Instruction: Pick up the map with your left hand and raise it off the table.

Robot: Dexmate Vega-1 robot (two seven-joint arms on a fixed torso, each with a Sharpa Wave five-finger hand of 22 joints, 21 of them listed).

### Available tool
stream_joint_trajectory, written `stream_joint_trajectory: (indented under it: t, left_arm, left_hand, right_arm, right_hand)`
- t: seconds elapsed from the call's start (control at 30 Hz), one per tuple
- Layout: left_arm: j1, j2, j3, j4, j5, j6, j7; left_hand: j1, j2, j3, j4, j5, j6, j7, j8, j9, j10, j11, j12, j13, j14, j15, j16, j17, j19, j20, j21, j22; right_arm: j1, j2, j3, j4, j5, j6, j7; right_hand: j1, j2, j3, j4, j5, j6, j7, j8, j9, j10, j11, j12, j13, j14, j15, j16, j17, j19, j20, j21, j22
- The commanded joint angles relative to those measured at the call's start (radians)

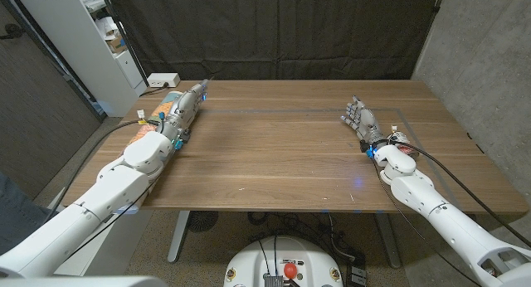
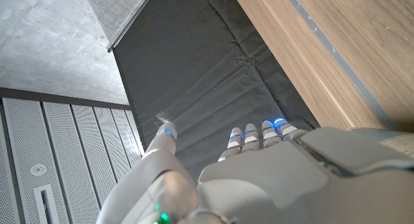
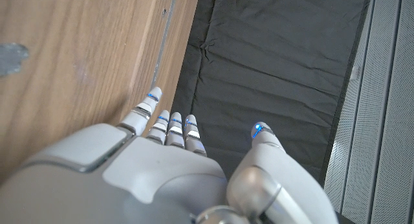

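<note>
- The left hand (image 1: 187, 105) sits at the far left corner of the surface (image 1: 282, 154), right over the map (image 1: 164, 109), a colourful folded sheet lying by the left edge.
- From the head view the fingers reach forward along the map, toward the back edge; part of the map peeks out on the outer side of the hand.
- Is it gripping yet? No: the hand covers most of the sheet, but the left wrist view shows thumb and fingers still open.
- The left wrist view shows the fingertips (image 2: 249, 134) lined up close together, the thumb set apart to one side, with the dark curtain (image 2: 213, 75) beyond. Nothing visible between them there.
- My read: this is the grasp step, and the map looks flat on the wood, not yet raised.
- To do it well: a thin sheet needs an edge. Work the thumb under the outer side that overhangs or lies near the surface's rim, pinch firmly, then lift straight up.
- Risk, as I judge it: the sheet slides away or unfolds if pinched at one layer only.
- Right hand (image 1: 362, 119) waits well apart on the far right of the surface, fingers extended and fairly close, holding nothing; the right wrist view agrees.
</note>
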Motion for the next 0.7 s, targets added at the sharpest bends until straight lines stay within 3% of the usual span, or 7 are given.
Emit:
stream_joint_trajectory:
  t: [0.03,0.7]
  left_arm:
    - [0.082,0.048,-0.062,-0.065,0.026,0.037,0.061]
    - [0.233,0.093,-0.203,-0.161,0.068,0.081,0.112]
  left_hand:
    - [0.012,0.003,0.002,-0.009,-0.005,0.008,0.024,0.005,0.003,0.009,0.002,0.010,0.004,0.007,0.009,0.004,0.002,-0.001,0.006,0.004,0.003]
    - [0.017,0.005,0.003,-0.015,-0.005,0.018,0.023,0.007,0.003,0.015,0.002,0.011,0.004,0.013,0.009,0.005,0.002,0.001,0.009,0.004,0.003]
  right_arm:
    - [-0.012,-0.004,0.005,-0.004,0.001,0.007,0.004]
    - [-0.018,-0.009,0.000,-0.025,-0.004,0.003,0.002]
  right_hand:
    - [0.002,0.008,0.002,-0.005,0.005,0.009,0.005,0.002,0.002,0.001,0.007,0.007,0.005,0.000,0.010,0.005,-0.001,-0.002,-0.002,0.006,0.002]
    - [0.002,0.009,0.001,-0.007,0.005,0.010,0.005,0.002,0.002,0.004,0.008,0.007,0.005,0.003,0.010,0.006,-0.003,-0.001,-0.002,0.007,0.002]
